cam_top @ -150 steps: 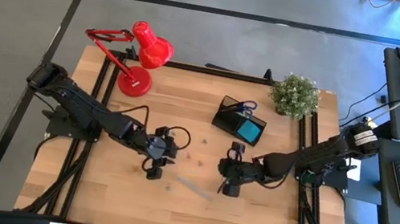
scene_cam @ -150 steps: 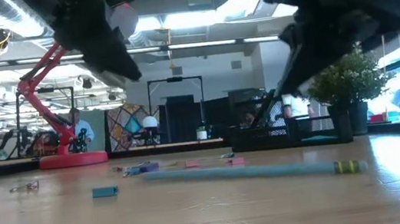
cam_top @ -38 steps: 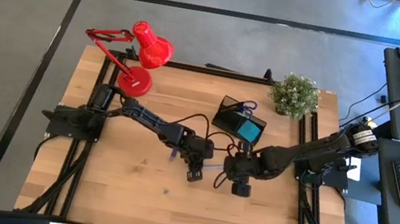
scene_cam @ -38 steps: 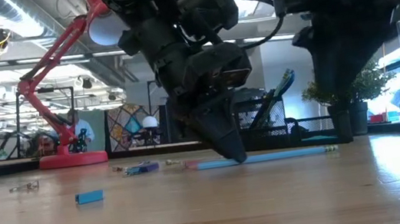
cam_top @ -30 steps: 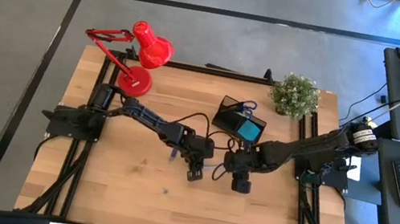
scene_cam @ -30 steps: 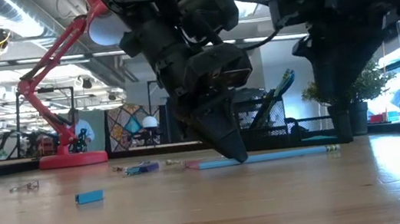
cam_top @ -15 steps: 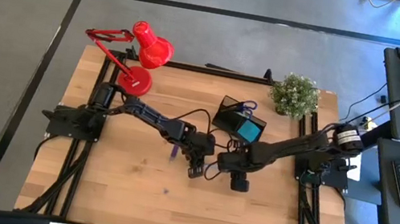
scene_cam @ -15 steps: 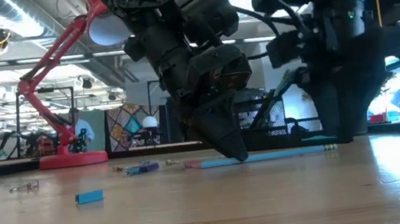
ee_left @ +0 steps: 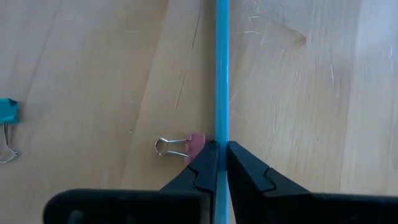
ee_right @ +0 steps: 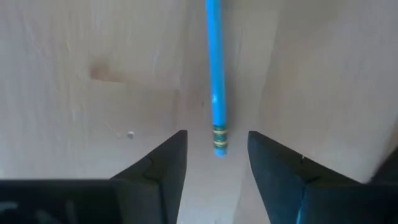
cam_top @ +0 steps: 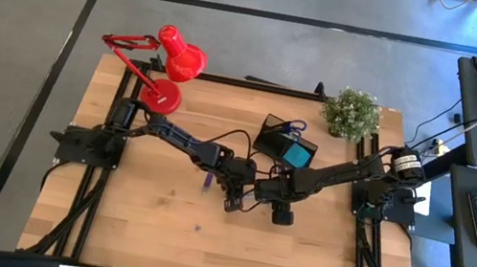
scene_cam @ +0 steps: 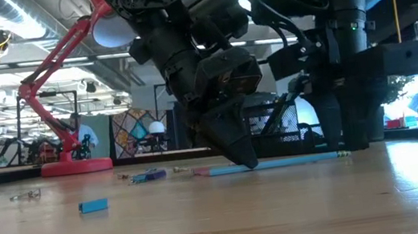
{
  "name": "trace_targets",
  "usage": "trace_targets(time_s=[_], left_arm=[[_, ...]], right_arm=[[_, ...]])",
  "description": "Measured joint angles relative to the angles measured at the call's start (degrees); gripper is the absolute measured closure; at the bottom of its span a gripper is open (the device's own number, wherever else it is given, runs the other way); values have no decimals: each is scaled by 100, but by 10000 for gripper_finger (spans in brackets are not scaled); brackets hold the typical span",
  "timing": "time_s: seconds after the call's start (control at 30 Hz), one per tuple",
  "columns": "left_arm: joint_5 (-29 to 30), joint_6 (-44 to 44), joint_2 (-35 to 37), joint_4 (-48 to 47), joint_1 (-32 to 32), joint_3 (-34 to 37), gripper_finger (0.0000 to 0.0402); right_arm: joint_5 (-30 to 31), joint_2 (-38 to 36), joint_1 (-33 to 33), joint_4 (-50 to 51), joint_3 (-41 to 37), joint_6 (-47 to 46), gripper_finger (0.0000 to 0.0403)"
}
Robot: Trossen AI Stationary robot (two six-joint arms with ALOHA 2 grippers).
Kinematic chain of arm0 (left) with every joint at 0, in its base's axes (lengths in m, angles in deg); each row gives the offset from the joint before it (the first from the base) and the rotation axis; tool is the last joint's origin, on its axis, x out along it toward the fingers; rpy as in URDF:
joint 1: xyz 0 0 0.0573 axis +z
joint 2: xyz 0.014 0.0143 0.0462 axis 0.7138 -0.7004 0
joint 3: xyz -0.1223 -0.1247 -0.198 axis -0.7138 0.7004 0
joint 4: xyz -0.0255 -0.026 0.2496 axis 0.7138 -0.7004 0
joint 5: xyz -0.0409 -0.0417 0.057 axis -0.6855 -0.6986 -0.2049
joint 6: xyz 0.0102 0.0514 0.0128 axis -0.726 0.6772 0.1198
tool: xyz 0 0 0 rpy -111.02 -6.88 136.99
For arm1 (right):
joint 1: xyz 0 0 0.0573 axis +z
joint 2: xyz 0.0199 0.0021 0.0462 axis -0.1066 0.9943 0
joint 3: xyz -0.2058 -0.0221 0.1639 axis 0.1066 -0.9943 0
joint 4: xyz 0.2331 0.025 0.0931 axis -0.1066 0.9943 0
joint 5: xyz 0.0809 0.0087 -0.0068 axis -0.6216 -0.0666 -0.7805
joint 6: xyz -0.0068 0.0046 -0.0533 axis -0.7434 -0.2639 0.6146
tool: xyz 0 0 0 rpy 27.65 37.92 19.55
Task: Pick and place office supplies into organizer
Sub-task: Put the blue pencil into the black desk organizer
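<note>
A blue pencil (ee_left: pixel 222 74) lies on the wooden table near its middle, eraser end (ee_right: pixel 220 146) toward the right arm. My left gripper (ee_left: pixel 222 149) is shut on it, slanting down from the table's left (cam_top: pixel 232 199). My right gripper (ee_right: pixel 216 134) points straight down and stands open. Its two fingers are on either side of the eraser end (scene_cam: pixel 347 153) and touch nothing. The black organizer (cam_top: pixel 283 143) stands behind them toward the far edge, with blue scissor handles (cam_top: pixel 295 127) and a teal pad (cam_top: pixel 294 153) in it. My left gripper pinches the pencil's shaft (ee_left: pixel 222 138) between its two fingertips. The fingers slant down from the table's left and lie along the pencil. In the low view the pencil (scene_cam: pixel 280 163) lies flat on the table.
A pink binder clip (ee_left: pixel 180 147) lies right beside my left fingers and a teal clip (ee_left: pixel 7 115) farther off. A purple marker (cam_top: pixel 207 182) and a small blue bit (scene_cam: pixel 93 205) are nearby. A red lamp (cam_top: pixel 170 69) stands far left, a potted plant (cam_top: pixel 351 114) far right.
My right gripper has come down, turning, until its open fingers stand around the pencil's eraser end. The pencil has moved a little toward the far edge.
</note>
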Motion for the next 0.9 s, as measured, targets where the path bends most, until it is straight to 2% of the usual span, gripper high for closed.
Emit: trace_targets(time_s=[0.3,0.9], left_arm=[[63,360,13,59,-81,4,380],[67,324,15,96,-94,9,380]], right_arm=[[91,0,-22,-24,-46,124,231],[-14,-9,-22,-213,-138,-9,231]])
